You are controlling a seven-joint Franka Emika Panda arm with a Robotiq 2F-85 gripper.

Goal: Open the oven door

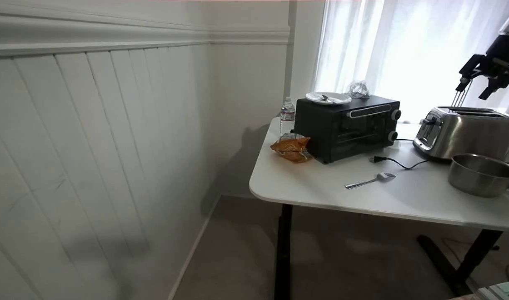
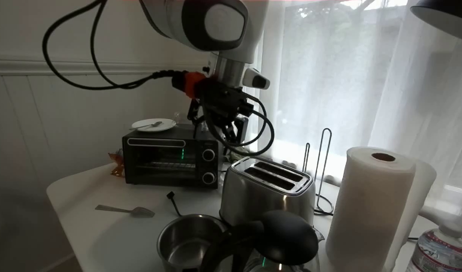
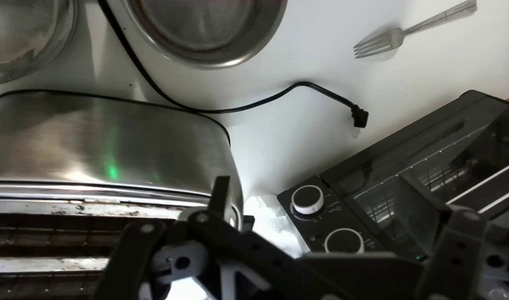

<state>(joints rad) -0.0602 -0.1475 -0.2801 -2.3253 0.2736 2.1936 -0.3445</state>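
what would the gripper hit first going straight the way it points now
Probably the toaster: the gripper points downward, one fingertip in front of the toaster's end in the wrist view. Depth is unclear; the oven might come first.

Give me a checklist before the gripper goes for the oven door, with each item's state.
1. Door shut: ok.
2. Handle uncovered: ok, visible in both exterior views.
3. Gripper open and empty: ok.
4. Gripper at the handle: not ok, it hangs apart from it.
5. Room for the door to swing: cannot tell; fork and plug lie in front.
6. Plate steady if the oven gets tugged: cannot tell; it rests on top.
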